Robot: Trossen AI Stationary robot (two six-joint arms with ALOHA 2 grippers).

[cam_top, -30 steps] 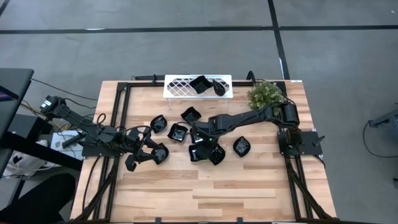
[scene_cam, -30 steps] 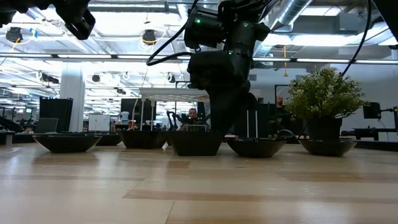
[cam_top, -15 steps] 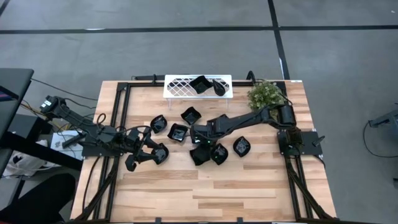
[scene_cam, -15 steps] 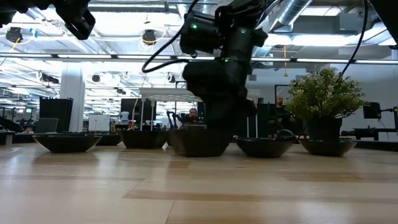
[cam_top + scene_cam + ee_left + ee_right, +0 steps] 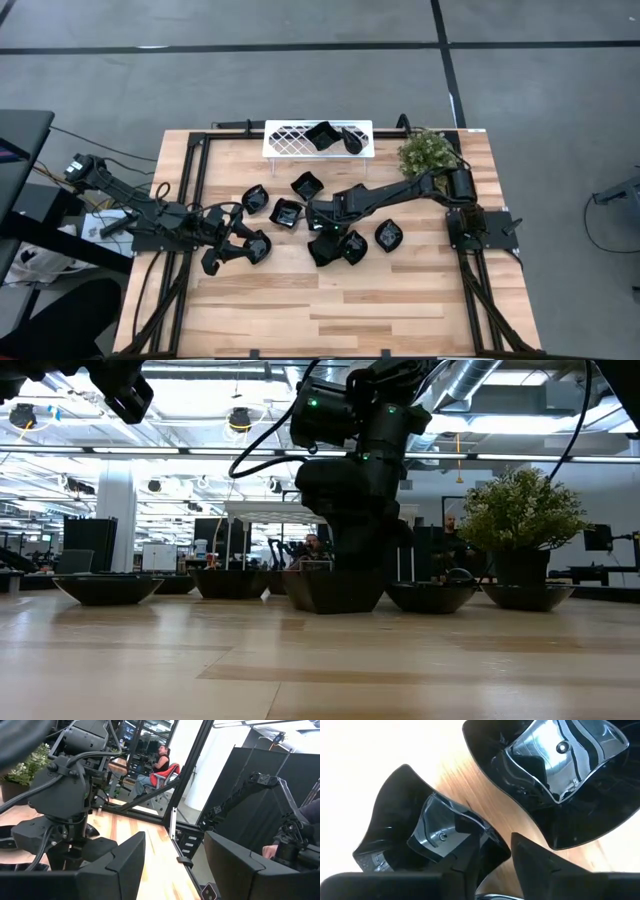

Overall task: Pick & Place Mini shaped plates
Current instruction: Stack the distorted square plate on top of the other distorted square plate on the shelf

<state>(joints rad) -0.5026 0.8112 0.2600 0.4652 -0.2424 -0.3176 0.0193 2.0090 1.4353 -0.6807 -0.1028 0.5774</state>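
Several glossy black mini shaped plates lie mid-table, among them a wavy one [image 5: 306,185], one [image 5: 287,213] beside it and one [image 5: 388,235] further right. My right gripper [image 5: 322,238] is low over a plate [image 5: 323,250]. In the right wrist view its open fingers straddle that plate's [image 5: 415,830] rim, one finger [image 5: 470,865] inside and the other outside. A second plate [image 5: 560,770] lies just beyond. In the low view this plate [image 5: 335,588] sits under the right arm. My left gripper [image 5: 175,865] hangs open and empty at the table's left [image 5: 222,248], by another plate [image 5: 257,245].
A white lattice tray [image 5: 285,138] at the back edge holds two black plates [image 5: 322,135]. A potted plant [image 5: 427,152] stands at the back right. A black frame [image 5: 195,180] borders the table. People sit in the room beyond.
My right gripper's fingers have narrowed around the plate's rim. That plate and its right-hand neighbour have slid a little to the right in the low view. The left arm has not moved.
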